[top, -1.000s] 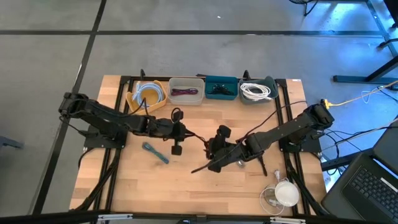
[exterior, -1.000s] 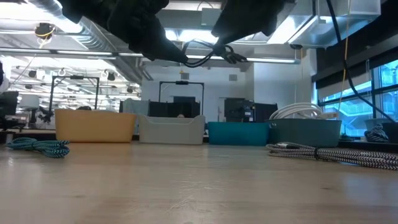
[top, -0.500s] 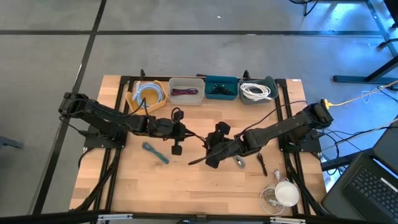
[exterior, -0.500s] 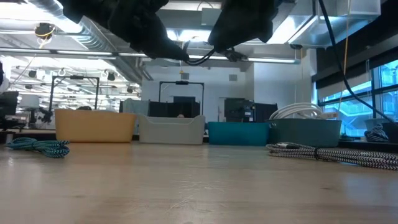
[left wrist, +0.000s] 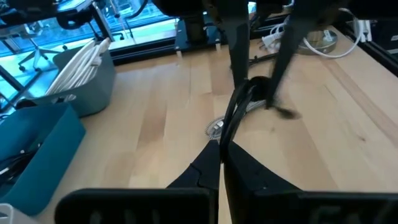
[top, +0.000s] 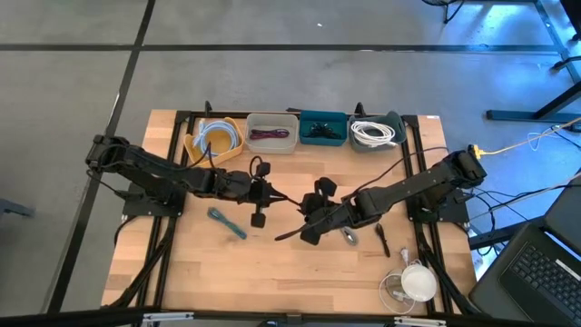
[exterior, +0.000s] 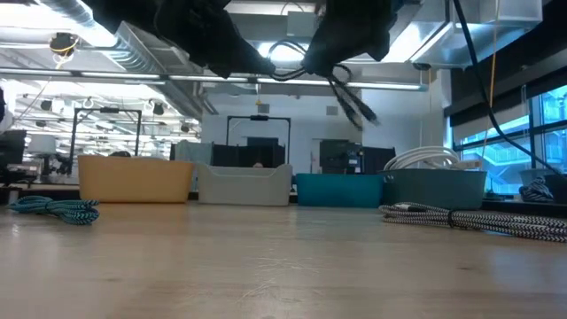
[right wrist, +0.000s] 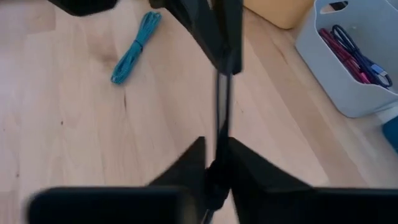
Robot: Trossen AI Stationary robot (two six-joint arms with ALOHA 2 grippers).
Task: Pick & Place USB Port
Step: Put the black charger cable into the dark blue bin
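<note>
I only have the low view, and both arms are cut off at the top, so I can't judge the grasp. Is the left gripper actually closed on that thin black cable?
Observer: Yes. The left wrist view shows the left gripper shut on the thin black cable.
Operator: And the right one?
Observer: The right gripper is closing on the same cable, with its fingers not yet shut around it.
Operator: What's in the pale grey plastic bin?
Observer: From above, the pale grey plastic bin holds purple cables.
</note>
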